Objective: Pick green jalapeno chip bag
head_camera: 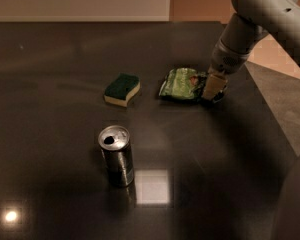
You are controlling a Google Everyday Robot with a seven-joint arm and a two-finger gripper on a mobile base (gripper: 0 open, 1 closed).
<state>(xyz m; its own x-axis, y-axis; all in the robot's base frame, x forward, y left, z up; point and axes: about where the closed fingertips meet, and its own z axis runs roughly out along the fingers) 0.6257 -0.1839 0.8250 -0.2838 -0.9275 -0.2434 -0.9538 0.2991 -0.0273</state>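
Note:
The green jalapeno chip bag [181,84] lies bunched up on the dark table [65,59], right of centre. It is crinkled glossy green foil with a small red mark. My gripper [213,88] is down at the bag's right end and touches or overlaps that edge. The grey arm [250,19] reaches in from the upper right. The bag's right end is hidden behind the gripper.
A dark-green sponge with a yellow base [122,89] lies left of the bag. An open silver can [116,155] stands upright nearer the front. The table's right edge [270,114] runs diagonally just right of the gripper.

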